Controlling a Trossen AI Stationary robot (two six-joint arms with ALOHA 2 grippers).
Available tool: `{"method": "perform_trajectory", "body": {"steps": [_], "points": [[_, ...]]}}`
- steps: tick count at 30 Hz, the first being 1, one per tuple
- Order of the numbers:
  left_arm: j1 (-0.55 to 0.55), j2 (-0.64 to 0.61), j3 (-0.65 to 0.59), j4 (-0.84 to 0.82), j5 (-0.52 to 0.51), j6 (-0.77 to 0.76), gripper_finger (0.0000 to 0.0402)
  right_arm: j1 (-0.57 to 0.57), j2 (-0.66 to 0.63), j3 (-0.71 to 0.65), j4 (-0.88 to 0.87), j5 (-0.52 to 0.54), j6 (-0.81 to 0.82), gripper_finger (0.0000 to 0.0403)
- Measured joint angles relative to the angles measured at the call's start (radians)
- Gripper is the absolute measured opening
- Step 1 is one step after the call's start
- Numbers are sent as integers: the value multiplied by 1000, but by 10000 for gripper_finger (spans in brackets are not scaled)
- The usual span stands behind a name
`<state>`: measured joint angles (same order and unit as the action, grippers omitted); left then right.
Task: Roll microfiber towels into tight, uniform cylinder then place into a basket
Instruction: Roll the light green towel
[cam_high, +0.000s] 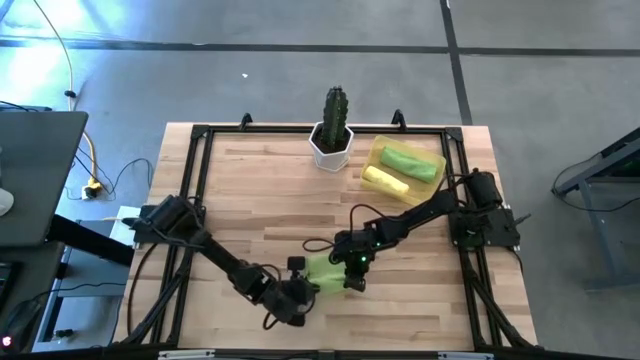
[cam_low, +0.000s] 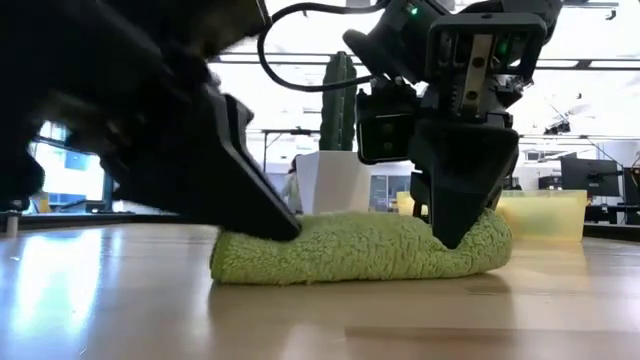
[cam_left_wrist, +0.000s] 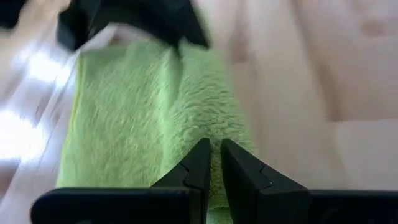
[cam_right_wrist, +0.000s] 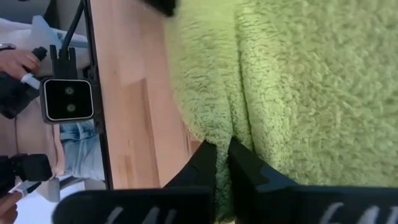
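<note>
Left gripper (cam_left_wrist: 212, 163) and right gripper (cam_right_wrist: 222, 163) each clamp a fold of the lime-green towel (cam_low: 360, 248) on the table (cam_high: 270, 190).

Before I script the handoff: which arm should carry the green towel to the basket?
Right, probably. The right gripper is shut on the folded green towel and its arm sits beside the basket; the left gripper pinches the far end.
</note>
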<state>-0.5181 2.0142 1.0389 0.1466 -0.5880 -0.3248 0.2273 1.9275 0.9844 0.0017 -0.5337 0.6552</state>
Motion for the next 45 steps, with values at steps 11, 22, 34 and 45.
{"method": "perform_trajectory", "body": {"steps": [11, 22, 34, 45], "points": [[45, 12, 5, -91, 143, -300, 32, -2, -32, 1, -26, 12, -251, 102], [78, 11, 6, -114, 259, -643, 32, 156, -227, 1, -102, 405, -766, 155], [93, 10, 4, -112, 279, -686, 32, 404, -108, 2, -81, 912, -899, 156], [94, 10, 3, -101, 309, -724, 32, 387, -36, 2, -79, 1044, -900, 156]]}}
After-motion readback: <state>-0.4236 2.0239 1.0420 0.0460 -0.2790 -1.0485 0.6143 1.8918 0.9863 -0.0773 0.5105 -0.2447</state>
